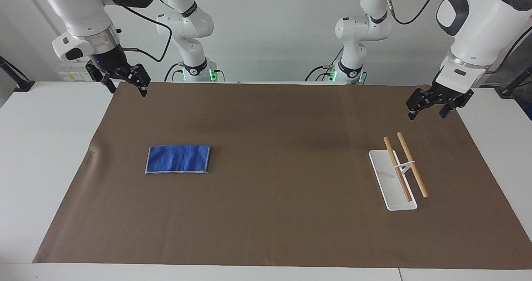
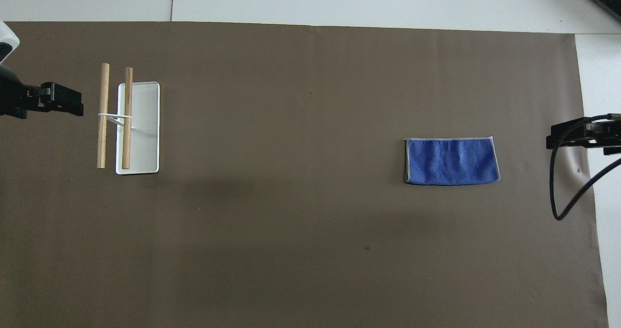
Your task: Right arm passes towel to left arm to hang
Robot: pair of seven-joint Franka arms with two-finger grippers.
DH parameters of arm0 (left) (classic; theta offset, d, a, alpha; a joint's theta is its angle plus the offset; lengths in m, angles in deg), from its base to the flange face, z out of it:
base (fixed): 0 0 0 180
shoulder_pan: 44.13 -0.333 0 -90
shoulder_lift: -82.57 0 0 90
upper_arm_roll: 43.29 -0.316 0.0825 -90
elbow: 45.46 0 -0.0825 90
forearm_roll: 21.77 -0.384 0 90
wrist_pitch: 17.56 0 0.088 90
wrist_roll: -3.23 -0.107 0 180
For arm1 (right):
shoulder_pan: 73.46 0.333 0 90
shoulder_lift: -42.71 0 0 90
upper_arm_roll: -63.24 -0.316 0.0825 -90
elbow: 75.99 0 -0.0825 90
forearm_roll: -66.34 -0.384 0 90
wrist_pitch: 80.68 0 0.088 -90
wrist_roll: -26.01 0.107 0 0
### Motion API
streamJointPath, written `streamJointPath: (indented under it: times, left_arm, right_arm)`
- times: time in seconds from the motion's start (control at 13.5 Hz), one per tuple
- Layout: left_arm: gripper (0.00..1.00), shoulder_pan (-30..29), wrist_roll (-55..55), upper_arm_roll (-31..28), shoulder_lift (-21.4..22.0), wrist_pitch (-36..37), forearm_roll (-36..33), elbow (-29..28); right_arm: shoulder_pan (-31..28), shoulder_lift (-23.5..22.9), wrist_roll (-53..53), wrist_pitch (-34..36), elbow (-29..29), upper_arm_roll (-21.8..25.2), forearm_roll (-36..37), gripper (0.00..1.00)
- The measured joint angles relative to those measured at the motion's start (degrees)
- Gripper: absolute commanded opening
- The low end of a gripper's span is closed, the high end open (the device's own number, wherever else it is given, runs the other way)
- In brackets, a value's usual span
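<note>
The blue towel (image 1: 178,159) lies flat and folded on the brown mat, toward the right arm's end of the table; it also shows in the overhead view (image 2: 451,161). My right gripper (image 1: 126,89) hangs open and empty in the air over the mat's corner at that end, apart from the towel; in the overhead view (image 2: 553,141) only its tip shows. My left gripper (image 1: 427,114) hangs open and empty over the mat at the left arm's end, beside the rack; its tip also shows in the overhead view (image 2: 73,106).
A towel rack (image 1: 399,173) with a white flat base and two wooden bars stands toward the left arm's end; it also shows in the overhead view (image 2: 128,119). The brown mat (image 1: 282,214) covers most of the white table. A loose black cable (image 2: 563,192) hangs from the right wrist.
</note>
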State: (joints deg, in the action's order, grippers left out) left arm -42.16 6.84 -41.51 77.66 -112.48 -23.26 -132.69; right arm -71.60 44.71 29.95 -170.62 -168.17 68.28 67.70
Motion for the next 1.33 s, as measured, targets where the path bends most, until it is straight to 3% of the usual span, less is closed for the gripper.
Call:
streamJointPath:
  times: [0.59, 1.04, 1.33]
  left_arm:
    - [1.00, 0.00, 0.00, 0.00, 0.00, 0.00, 0.00, 0.00]
    - [1.00, 0.00, 0.00, 0.00, 0.00, 0.00, 0.00, 0.00]
    - [1.00, 0.00, 0.00, 0.00, 0.00, 0.00, 0.00, 0.00]
  right_arm:
    - [0.00, 0.16, -0.01, -0.65, -1.30, 0.00, 0.00, 1.00]
    - [0.11, 0.38, -0.06, -11.58, -8.67, -0.16, 0.00, 1.00]
    - [1.55, -4.55, -0.45, -23.69, -14.64, -0.25, 0.00, 1.00]
